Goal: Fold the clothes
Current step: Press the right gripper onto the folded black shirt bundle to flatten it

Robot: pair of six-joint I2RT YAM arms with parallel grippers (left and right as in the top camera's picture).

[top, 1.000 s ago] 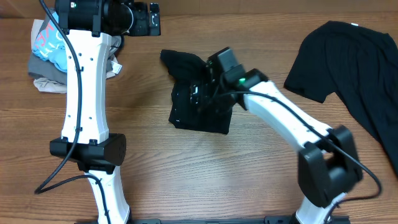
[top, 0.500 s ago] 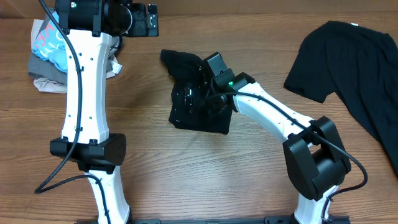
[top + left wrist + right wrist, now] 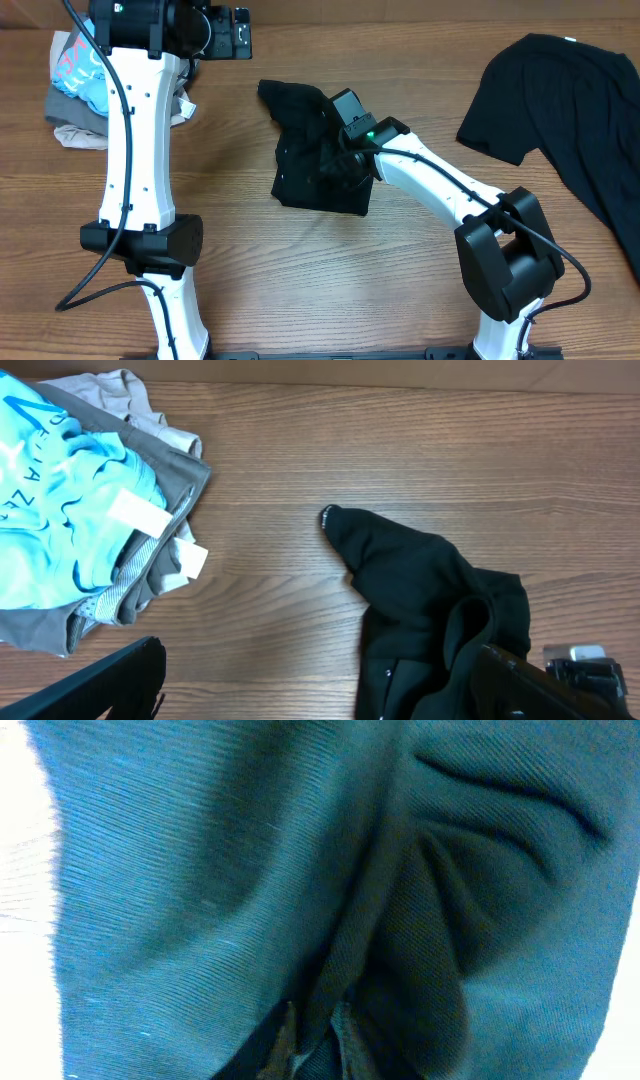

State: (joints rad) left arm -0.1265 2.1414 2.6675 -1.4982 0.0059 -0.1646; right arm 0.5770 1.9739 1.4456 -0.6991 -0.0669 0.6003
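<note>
We are looking at a wooden surface (image 3: 240, 240) carrying three lots of clothing. Near its middle a black shirt (image 3: 305, 180), bunched and partly folded, is lying with one sleeve pointing toward the far left. The right end effector (image 3: 335, 160) is pressing down into this shirt. In the wrist view its fingers (image 3: 283, 1042) are sitting close together, pinching a raised ridge of the dark fabric between them. A second black shirt (image 3: 570, 100) is lying spread out at the far right corner, well apart from the first, with a small white mark showing at its top edge. The left end effector (image 3: 235, 32) is hovering at the far edge, between the middle shirt and a garment bundle (image 3: 75, 85), its jaws standing wide apart and gripping nothing. The bundle is resting at the far left corner. In it, a light-blue printed piece is lying on top of grey and beige ones, with white tags sticking out on the side toward the shirt.
</note>
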